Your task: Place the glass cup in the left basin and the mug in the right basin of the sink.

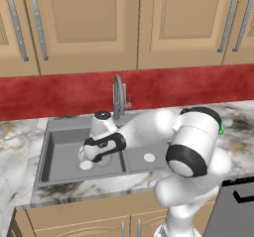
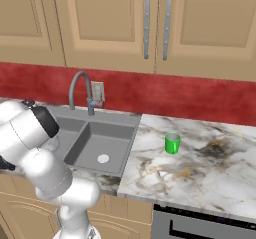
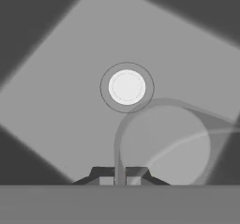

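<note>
Now down over the left basin (image 1: 64, 147), gripper (image 3: 119, 177) pinching the rim wall of the glass cup (image 3: 164, 141) between its 2 jaws, 1 finger inside, 1 outside. Cup hanging just past the jaws, above the pale drain (image 3: 126, 86). Probably light, rigid, slick and breakable: best lowered gently before letting go. Mug (image 2: 172, 143) well apart on the counter (image 2: 200, 168), beyond the right basin (image 2: 102, 143); likely sturdier, best gripped by its rim wall too.
</note>
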Robot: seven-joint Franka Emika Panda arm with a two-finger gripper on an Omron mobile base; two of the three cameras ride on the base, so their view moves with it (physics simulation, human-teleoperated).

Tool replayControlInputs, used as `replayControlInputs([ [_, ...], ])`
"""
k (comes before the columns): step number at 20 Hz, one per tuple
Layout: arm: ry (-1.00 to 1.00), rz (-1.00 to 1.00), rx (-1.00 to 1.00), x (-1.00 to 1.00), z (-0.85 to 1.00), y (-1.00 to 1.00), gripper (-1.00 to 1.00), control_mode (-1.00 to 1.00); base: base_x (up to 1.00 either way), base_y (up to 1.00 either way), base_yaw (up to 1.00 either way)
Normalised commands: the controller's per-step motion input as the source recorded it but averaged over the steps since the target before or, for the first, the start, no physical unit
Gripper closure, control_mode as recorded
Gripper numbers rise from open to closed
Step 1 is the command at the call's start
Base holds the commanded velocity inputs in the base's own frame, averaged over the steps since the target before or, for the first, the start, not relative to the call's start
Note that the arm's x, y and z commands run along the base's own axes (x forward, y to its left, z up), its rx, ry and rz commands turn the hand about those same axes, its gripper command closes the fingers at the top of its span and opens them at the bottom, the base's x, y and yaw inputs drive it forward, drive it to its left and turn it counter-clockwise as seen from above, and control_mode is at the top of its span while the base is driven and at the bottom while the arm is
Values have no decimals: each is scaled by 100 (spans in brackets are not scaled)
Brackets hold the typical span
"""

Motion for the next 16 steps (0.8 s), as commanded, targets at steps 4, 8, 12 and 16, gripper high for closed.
replayControlInputs([
  [4,0,0,-7,9,-28,0,100,-100,0,0,0],
  [8,0,0,-3,11,-26,0,100,-100,0,0,0],
  [12,0,0,0,9,-28,0,100,-100,0,0,0],
  [16,0,0,0,13,-23,0,100,-100,0,0,0],
])
